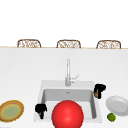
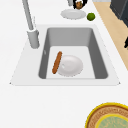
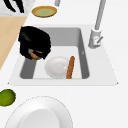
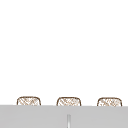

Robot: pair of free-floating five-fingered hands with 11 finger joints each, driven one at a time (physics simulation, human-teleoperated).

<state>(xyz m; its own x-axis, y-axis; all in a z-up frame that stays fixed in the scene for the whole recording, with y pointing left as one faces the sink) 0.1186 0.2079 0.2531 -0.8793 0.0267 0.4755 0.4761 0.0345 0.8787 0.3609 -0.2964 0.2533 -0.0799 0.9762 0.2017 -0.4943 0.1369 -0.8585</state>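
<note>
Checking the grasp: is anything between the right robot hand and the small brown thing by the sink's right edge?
Nothing visible: the right robot hand is curled directly round the small brown thing, by the right edge of the sink. The left robot hand hangs by the sink's front-left corner.

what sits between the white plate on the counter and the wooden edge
A green lime lies on the counter between the white plate and the wooden edge, close beside the plate; the left side view shows it.
</note>
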